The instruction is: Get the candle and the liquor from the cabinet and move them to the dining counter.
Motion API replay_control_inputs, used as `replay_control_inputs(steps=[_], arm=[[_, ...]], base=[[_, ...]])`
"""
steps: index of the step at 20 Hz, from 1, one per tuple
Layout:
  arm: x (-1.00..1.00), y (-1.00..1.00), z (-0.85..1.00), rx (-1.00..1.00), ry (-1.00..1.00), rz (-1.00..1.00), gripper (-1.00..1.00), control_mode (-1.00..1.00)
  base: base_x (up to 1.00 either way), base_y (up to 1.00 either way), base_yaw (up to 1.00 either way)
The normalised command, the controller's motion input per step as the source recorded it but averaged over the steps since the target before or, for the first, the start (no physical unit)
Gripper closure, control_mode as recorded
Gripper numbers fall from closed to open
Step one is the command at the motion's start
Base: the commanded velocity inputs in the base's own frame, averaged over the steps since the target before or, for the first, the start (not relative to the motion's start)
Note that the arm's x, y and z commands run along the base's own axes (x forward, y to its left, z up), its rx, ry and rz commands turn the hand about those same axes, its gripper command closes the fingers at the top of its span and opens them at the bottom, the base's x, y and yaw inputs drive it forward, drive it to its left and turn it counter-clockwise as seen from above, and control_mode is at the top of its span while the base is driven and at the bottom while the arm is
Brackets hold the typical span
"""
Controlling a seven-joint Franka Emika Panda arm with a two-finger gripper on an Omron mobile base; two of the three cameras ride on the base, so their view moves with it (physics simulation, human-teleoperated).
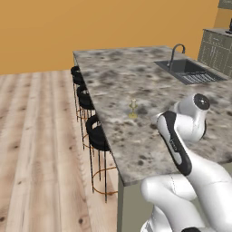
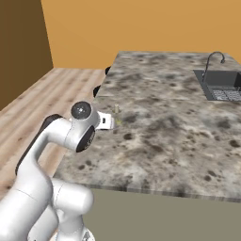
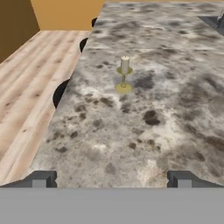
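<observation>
The candle (image 1: 132, 108) (image 3: 124, 74), a short cream pillar on a small brass stick, stands upright on the dining counter (image 1: 136, 77) (image 3: 153, 113) near its stool-side edge. It also shows as a small shape (image 2: 116, 109) just beyond the white hand. My gripper (image 3: 111, 180) is open and holds nothing; its two dark fingertips (image 3: 40, 179) stand wide apart, low over the marble and well short of the candle. The liquor is out of view. A grey sliver at the top right corner (image 1: 225, 3) could be the cabinet; I cannot tell.
An inset sink (image 1: 192, 72) (image 2: 221, 85) with a curved tap lies at the far right of the island. Black round stools (image 1: 96, 130) line its left edge above the wooden floor (image 1: 41, 136). Grey lower drawers (image 1: 217, 50) stand at the back right.
</observation>
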Motion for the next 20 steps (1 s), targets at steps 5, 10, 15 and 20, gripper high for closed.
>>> replay_control_inputs(steps=[5,10,15,20], arm=[[-0.45,0.15,0.18,0.07,0.0,-0.07,-1.0,-1.0],[-0.46,0.04,0.24,0.05,0.01,-0.02,-1.0,-1.0],[-0.32,0.05,0.19,0.0,0.09,0.0,-1.0,-1.0],[-0.32,0.09,0.16,0.0,0.11,-0.02,-1.0,-1.0]], base=[[0.0,0.0,0.0],[0.0,0.0,0.0],[0.0,0.0,0.0],[0.0,0.0,0.0]])
